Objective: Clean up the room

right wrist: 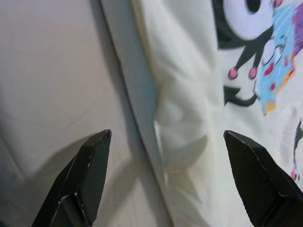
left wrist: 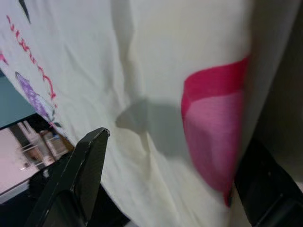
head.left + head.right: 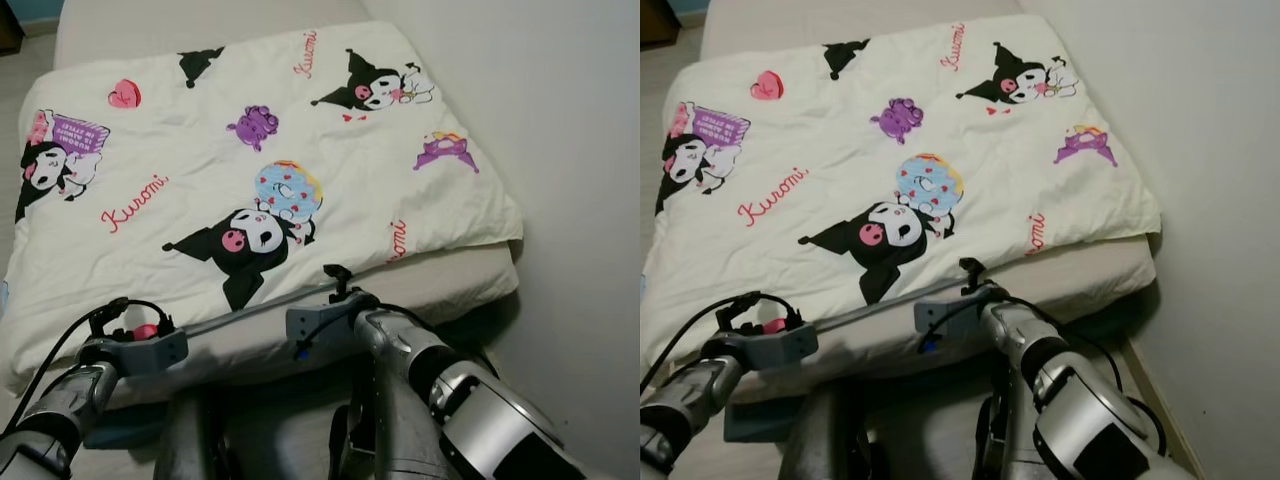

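Cream cartoon-print blanket flat lengthwise along bed, left hand and right hand open astride near edge

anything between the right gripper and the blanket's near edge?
Nothing visible. The right gripper is open, its fingers straddling the blanket hem where it meets the bare mattress. The left gripper is also open around the blanket's edge.
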`<state>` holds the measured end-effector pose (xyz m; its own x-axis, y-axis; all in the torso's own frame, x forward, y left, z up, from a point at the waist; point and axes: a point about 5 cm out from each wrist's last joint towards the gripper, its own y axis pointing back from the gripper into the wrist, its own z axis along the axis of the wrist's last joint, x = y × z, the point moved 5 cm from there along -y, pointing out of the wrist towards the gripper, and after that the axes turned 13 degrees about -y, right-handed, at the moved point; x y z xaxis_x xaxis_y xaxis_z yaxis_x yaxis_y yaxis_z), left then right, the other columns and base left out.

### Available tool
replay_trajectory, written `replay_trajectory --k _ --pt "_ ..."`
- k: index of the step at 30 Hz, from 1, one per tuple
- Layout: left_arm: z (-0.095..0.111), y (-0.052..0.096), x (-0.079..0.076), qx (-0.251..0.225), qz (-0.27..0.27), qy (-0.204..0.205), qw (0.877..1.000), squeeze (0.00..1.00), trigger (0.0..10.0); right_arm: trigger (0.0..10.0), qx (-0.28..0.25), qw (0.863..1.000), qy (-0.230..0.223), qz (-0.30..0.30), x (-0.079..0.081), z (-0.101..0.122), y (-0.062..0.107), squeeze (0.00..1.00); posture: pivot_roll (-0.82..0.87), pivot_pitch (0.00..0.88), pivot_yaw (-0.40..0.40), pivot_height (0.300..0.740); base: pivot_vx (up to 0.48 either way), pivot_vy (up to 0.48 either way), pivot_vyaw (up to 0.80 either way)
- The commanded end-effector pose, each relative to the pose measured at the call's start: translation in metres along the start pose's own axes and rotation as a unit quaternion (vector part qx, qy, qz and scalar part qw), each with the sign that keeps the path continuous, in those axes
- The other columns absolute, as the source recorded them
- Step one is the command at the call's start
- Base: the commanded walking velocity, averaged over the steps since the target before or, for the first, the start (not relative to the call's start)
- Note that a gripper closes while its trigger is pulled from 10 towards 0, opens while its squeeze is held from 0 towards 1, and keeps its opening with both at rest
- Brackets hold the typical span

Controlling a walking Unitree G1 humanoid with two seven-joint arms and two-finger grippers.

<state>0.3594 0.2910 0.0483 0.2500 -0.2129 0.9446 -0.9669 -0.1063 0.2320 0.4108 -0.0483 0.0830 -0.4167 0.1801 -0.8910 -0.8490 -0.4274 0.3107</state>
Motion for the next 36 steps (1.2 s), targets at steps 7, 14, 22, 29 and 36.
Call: replay_trajectory --k 7,14,22,29,36 --pt "-0.01 0.003 -0.01 0.011 -0.022 -0.037 0.999 0.0 0.0 10.0 -0.029 0.999 0.023 0.007 0.004 0.006 0.001 0.0 -0.1 0.418 -0.039 0.58 0.0 0.0 0.0" --pt "-0.014 0.009 -0.021 0.011 -0.042 -0.045 0.998 0.0 0.0 10.0 -0.033 0.999 0.019 0.004 0.002 0.006 0.002 0.0 -0.1 0.408 -0.044 0.58 0.0 0.0 0.0" --pt "-0.017 0.015 -0.034 0.002 -0.079 -0.042 0.996 0.0 0.0 10.0 -0.037 0.999 0.018 0.008 0.005 0.007 0.002 0.0 -0.09 0.406 -0.041 0.58 0.0 0.0 0.0" --pt "-0.018 0.018 -0.045 -0.023 -0.15 -0.048 0.987 0.0 0.0 10.0 -0.053 0.998 0.008 0.015 0.006 0.013 0.002 0.0 -0.08 0.402 -0.033 0.58 0.0 0.0 0.0" --pt "-0.023 0.021 -0.049 -0.04 -0.211 -0.043 0.976 0.0 0.0 10.0 -0.063 0.998 0.006 0.018 0.006 0.016 0.002 0.0 -0.07 0.397 -0.025 0.58 0.0 0.0 0.0"
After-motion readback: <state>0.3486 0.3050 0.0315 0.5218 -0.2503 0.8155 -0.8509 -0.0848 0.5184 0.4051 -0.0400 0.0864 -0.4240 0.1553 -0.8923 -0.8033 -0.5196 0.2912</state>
